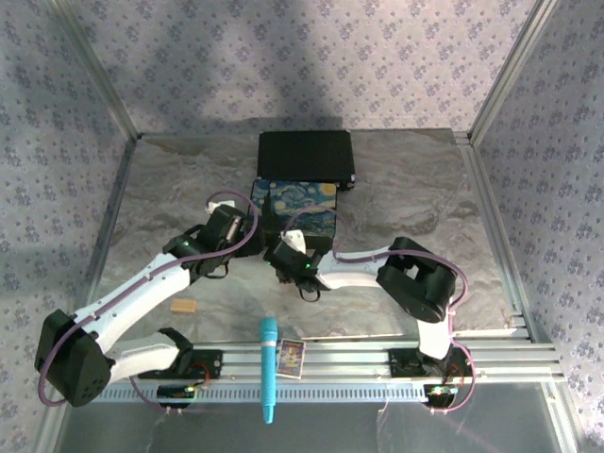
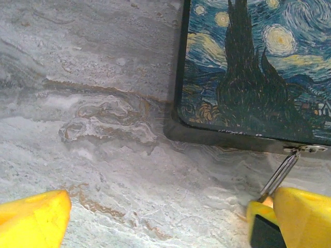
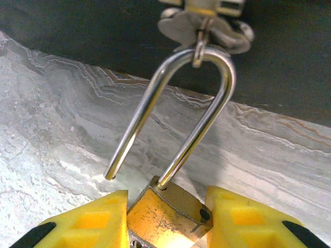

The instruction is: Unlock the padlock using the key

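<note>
The brass padlock [image 3: 168, 219] hangs by its silver shackle [image 3: 199, 121] from the hasp [image 3: 204, 26] on the painted box [image 1: 297, 208]. One shackle leg is out of the body, its free end in the air. My right gripper [image 3: 166, 206] is shut on the padlock, a yellow finger [image 3: 95, 222] against each side of the body. A bit of grey metal shows under the body; I cannot tell whether it is the key. My left gripper [image 2: 158, 206] stands open over bare table beside the box's corner, and the shackle [image 2: 282, 173] runs down past its right finger [image 2: 302, 214].
A black box [image 1: 305, 156] sits behind the painted one. A tan wooden block [image 1: 183, 307] lies on the table near the left arm. A teal stick [image 1: 269, 368] and a small picture card [image 1: 291, 359] rest on the front rail. Metal frame posts border the table.
</note>
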Action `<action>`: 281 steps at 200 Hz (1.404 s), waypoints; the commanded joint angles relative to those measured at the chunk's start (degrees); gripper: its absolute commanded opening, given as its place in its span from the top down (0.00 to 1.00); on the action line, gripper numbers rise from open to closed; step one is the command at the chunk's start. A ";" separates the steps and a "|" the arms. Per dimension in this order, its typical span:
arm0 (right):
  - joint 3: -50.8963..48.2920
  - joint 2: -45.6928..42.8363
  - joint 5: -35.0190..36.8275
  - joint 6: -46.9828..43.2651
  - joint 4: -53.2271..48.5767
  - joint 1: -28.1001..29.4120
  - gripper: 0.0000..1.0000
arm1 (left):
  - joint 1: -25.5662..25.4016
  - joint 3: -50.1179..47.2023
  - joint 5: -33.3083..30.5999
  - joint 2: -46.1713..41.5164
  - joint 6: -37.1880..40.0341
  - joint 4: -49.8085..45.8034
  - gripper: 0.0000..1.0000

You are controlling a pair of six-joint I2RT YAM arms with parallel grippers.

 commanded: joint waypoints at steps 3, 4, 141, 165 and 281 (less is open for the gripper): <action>-4.83 -3.89 -1.32 -0.34 -0.39 -1.10 0.71 | -1.48 1.18 0.21 -0.13 8.91 0.30 0.00; -5.06 -4.06 -1.47 -0.36 -0.23 -1.09 0.71 | -1.67 1.19 0.23 -0.08 9.44 0.36 0.00; -21.71 -10.89 -7.98 -0.50 21.53 -4.68 0.74 | -6.16 5.70 6.45 19.86 44.84 14.29 0.41; -22.52 -10.18 -7.37 1.06 24.89 -4.19 0.75 | -6.23 5.08 4.44 21.90 47.15 13.79 0.44; -25.04 -7.86 -7.76 9.49 33.93 -6.96 0.77 | -8.33 6.47 -5.35 27.49 49.61 9.31 0.58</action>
